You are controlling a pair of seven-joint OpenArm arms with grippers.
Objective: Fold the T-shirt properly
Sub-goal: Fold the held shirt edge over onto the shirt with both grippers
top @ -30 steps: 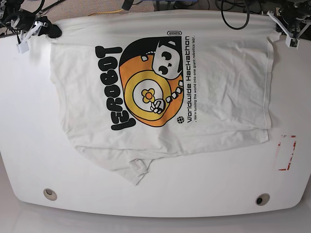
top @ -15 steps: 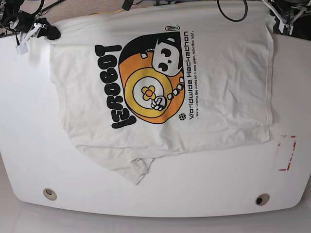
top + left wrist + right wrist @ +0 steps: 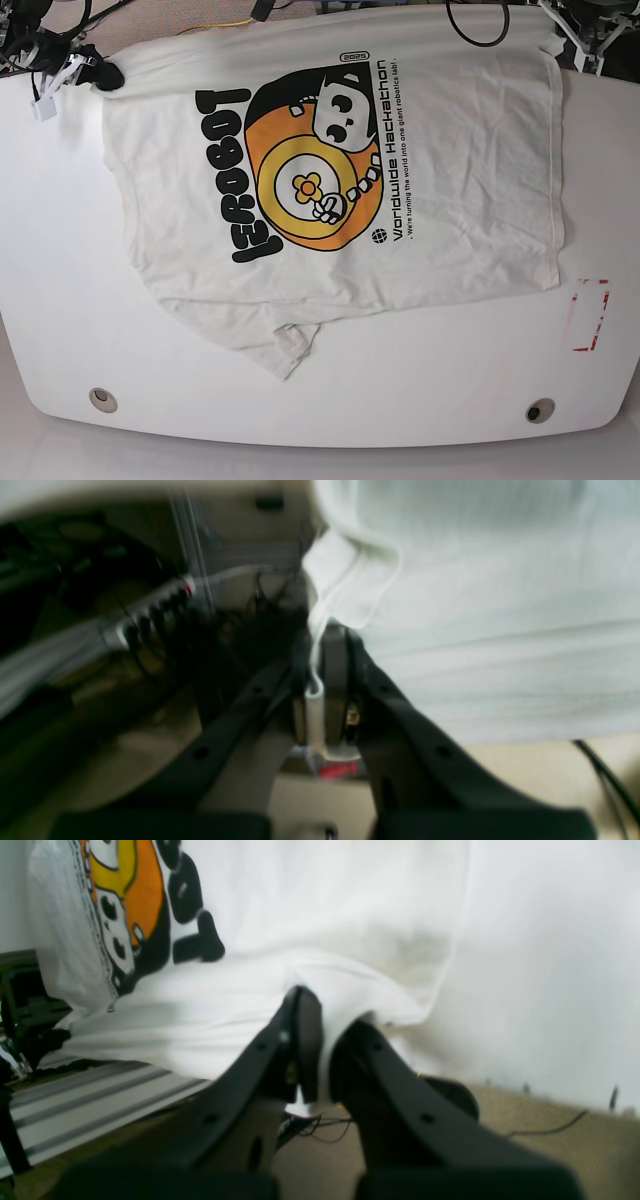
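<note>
Wrist views alone show both grips: left claw (image 3: 320, 680) pinches a hem of the T-shirt (image 3: 330, 180), right claw (image 3: 320, 1050) clamps a fold. Base view shows one shirt spread print-up on the white counter (image 3: 60, 300), plus two round holes and one red-marked label (image 3: 589, 314).

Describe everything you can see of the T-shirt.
The T-shirt is cream-white, cotton-looking, printed with black "LEROBOT" lettering, an orange-yellow round graphic and small black text. It lies print-up and mostly flat on the white table, one sleeve bunched at the near edge. Its far edge is pinched at both corners: the left pincer and the right pincer are each shut on the fabric.
</note>
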